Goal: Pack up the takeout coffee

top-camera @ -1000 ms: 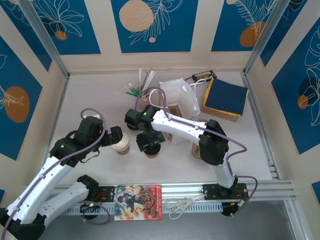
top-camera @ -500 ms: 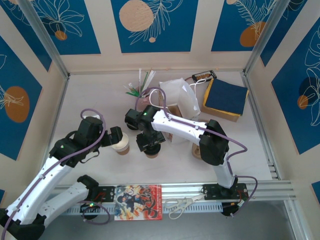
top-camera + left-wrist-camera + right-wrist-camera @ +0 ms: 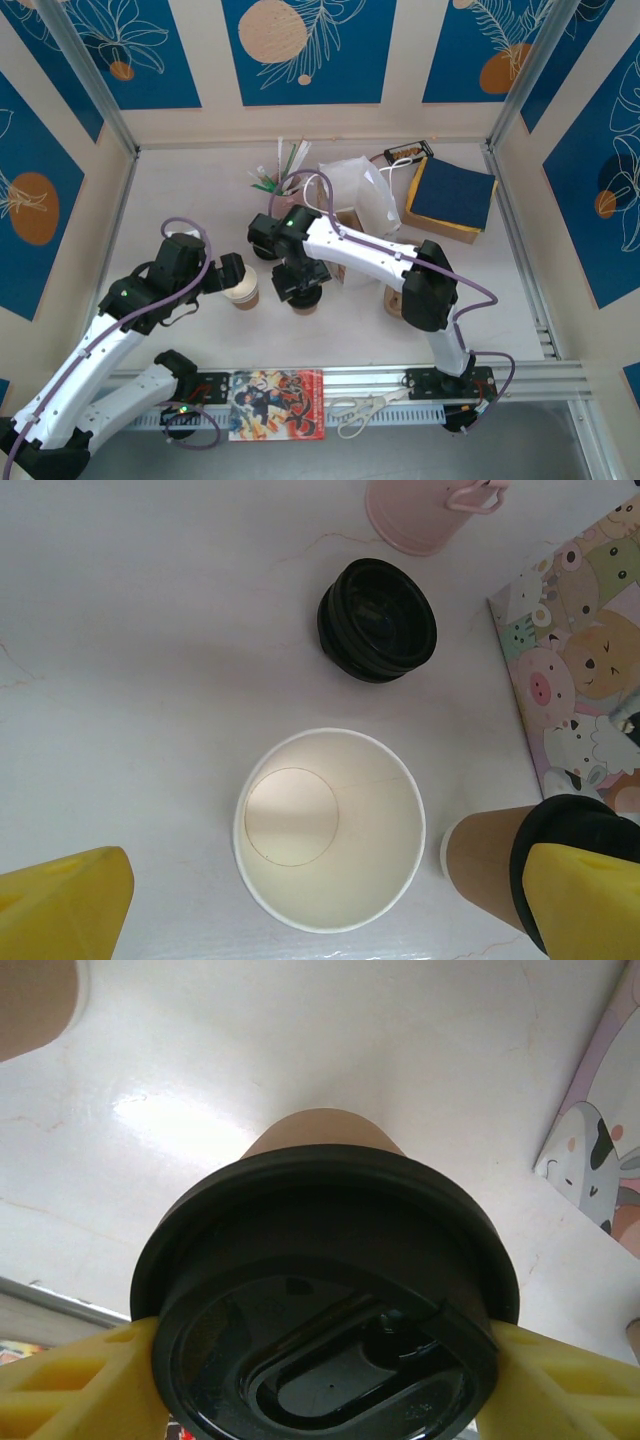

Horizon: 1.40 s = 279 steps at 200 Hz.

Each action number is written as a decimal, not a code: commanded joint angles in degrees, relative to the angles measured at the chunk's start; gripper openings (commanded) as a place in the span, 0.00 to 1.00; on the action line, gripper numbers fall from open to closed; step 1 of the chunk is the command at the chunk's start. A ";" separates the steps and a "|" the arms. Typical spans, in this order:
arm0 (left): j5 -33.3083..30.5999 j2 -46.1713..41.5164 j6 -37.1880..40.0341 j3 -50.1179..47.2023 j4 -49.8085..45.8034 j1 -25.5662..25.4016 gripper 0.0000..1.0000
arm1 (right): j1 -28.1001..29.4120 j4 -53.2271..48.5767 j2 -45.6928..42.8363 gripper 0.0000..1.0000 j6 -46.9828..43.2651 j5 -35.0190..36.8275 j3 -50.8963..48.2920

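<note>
Left gripper (image 3: 232,272) sits left of centre over the white table (image 3: 180,200), jaws spread as wide as they go, nothing held. In the left wrist view its yellow fingers (image 3: 65,905) stand either side of the open kraft-brown paper cup with cream-white inside (image 3: 330,830), with a clear gap on both sides and no contact. That cup (image 3: 243,292) is upright on the table, white rim up, directly under the left gripper.

Black round plastic lid (image 3: 377,620) lies on the table beyond the open cup, apart from it. Pink cup (image 3: 425,510) is farther back, and the top view shows straws sticking out of it.

Just right of the open cup is the right gripper (image 3: 300,285), pointing down. Its jaws are partly closed, clamped on the second kraft-brown paper cup with black lid (image 3: 320,1260). Its yellow fingers (image 3: 70,1380) press the lid rim from both sides. The lidded cup is being lifted slightly off the table, just beside the open cup; cannot tell if they touch.

Right of that is the box printed with cartoon animals (image 3: 575,650), then the white plastic bag (image 3: 360,190) at the back. The navy blue square pad (image 3: 452,192) sits at back right.

On the near rail, a colourful comic-cover magazine (image 3: 277,404) lies just left of the white-handled scissors (image 3: 362,408).
</note>
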 commanded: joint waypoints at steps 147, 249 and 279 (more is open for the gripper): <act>2.53 1.89 1.50 4.26 2.96 0.76 1.00 | -0.57 -24.16 -8.72 0.70 0.94 5.60 31.98; 9.18 6.63 1.56 6.03 7.26 0.76 1.00 | -11.81 -22.71 -20.66 0.70 0.27 6.56 31.90; 11.83 9.17 1.94 7.17 8.60 0.77 1.00 | -16.47 -20.04 -25.95 0.70 -1.34 6.98 25.42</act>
